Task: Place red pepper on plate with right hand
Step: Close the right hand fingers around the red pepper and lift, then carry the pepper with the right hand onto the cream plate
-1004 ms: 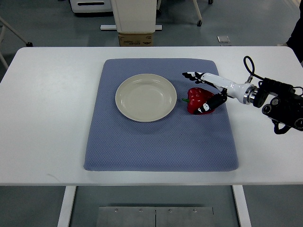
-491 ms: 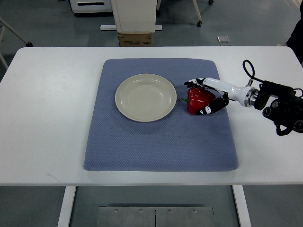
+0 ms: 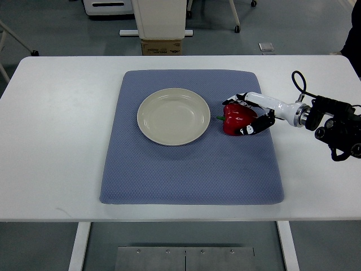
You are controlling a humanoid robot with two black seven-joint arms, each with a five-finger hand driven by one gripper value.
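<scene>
A red pepper (image 3: 235,118) with a green stem lies on the blue mat (image 3: 192,164), just right of the cream plate (image 3: 174,116). My right hand (image 3: 243,115) reaches in from the right edge. Its fingers (image 3: 236,100) curl over the pepper's far side and its thumb presses the near side, so it is shut on the pepper. The pepper still rests on the mat. The plate holds nothing. My left arm does not show.
The mat lies on a white table (image 3: 56,141). The black forearm and cable (image 3: 335,121) hang over the table's right side. Beyond the far edge stand a cardboard box (image 3: 162,46) and a white cabinet base.
The right hand's fingers came down from spread above the pepper and closed around it. The pepper has barely moved.
</scene>
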